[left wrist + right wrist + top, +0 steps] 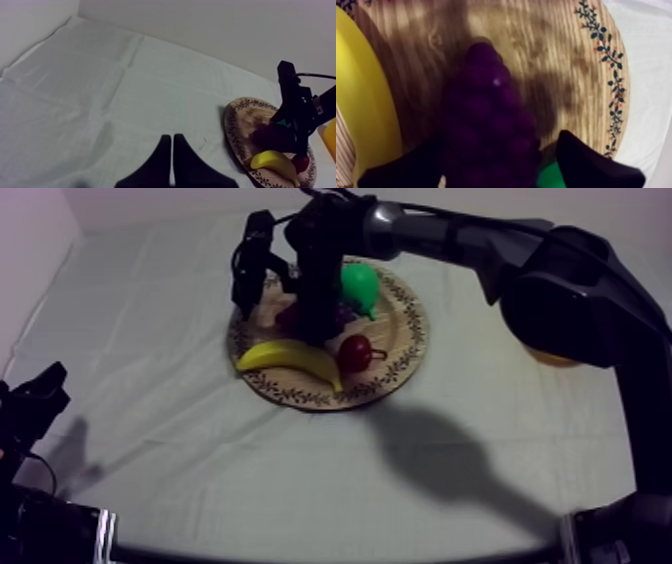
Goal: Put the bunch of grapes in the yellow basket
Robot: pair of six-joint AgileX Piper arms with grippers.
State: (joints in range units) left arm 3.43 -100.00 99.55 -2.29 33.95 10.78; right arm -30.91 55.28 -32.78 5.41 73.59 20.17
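Note:
The purple bunch of grapes (486,110) lies on the round wooden board (400,338), between a banana (290,356) and a green pear (360,286). My right gripper (318,328) stands straight down over the bunch. Its two fingers (586,160) straddle the grapes, and a thin gap shows beside one finger, so the gripper (498,145) reads as open. A small red fruit (353,351) sits by the banana's tip. Part of the yellow basket (550,356) peeks out behind my right arm. My left gripper (171,160) rests low at the table's left, fingers together on nothing.
Seen from the left wrist, the board (235,125) with the banana (272,162) lies across bare cloth, and the right gripper (295,130) stands on it. Open cloth spreads between the board and the table's front edge. The right arm's shadow falls there.

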